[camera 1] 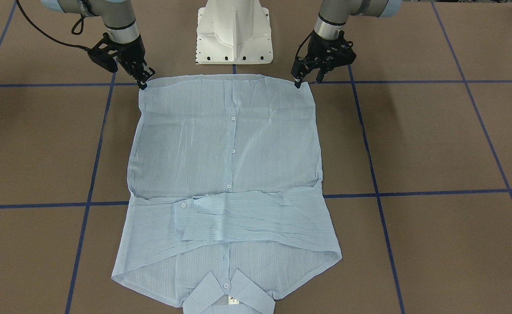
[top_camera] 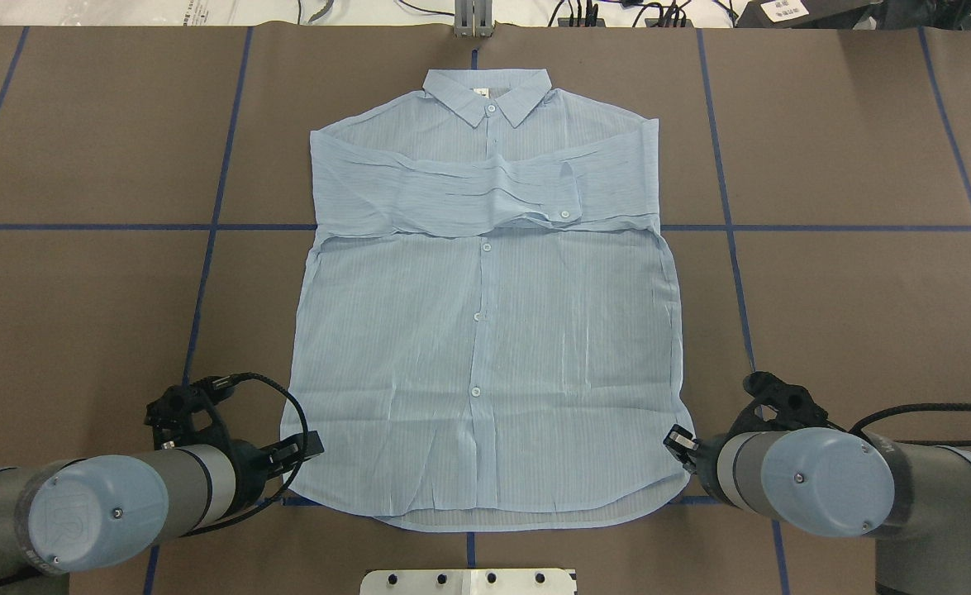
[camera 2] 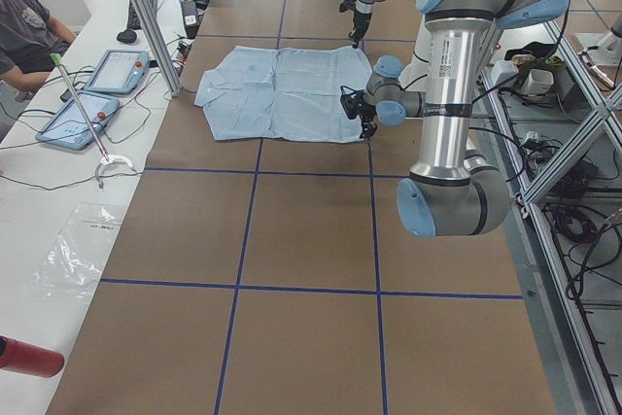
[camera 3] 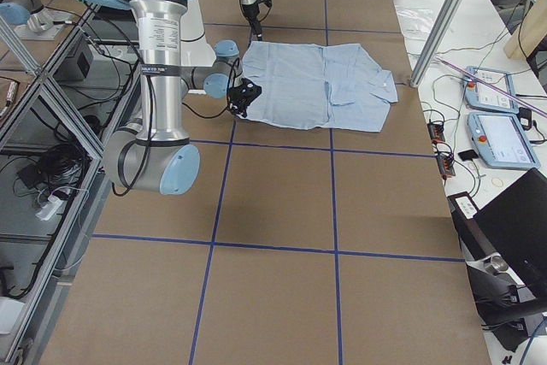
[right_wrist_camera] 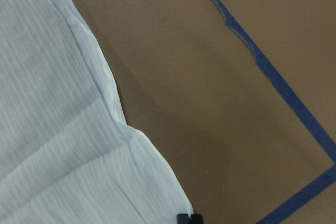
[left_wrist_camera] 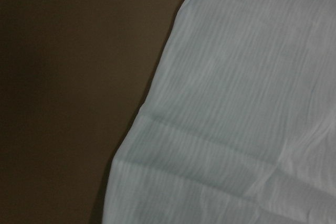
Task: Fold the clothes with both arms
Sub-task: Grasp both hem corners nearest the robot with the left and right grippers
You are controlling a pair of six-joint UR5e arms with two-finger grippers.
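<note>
In the front-facing view the light-blue striped shirt (camera 1: 229, 148) lay flat and face up on the brown desk (camera 1: 434, 144), buttoned, its collar (camera 1: 229, 296) at the end away from the white pedestal base (camera 1: 234, 35) and both sleeves folded across its chest. The right pincer (camera 1: 144, 83) touched one hem corner of the shirt and the left pincer (camera 1: 301, 82) hovered open over the other. The right one's fingers looked close together, but I cannot tell whether it had cloth between its fingers. From overhead, both arms came in at the shirt's hem end, the left pincer (top_camera: 299, 450) just beside one lower corner and the right pincer (top_camera: 679, 438) at the opposite one, largely hidden by their own wrists. The left side view showed the near arm's pincer at the shirt's near hem corner, and the right side view showed the same of the other arm; their opening was not readable there. The left wrist view held only the shirt's edge on the desk. The right wrist view showed the shirt's side edge ending at a black fingertip (right_wrist_camera: 189, 217), with blue tape (right_wrist_camera: 273, 72) well apart from the shirt.
</note>
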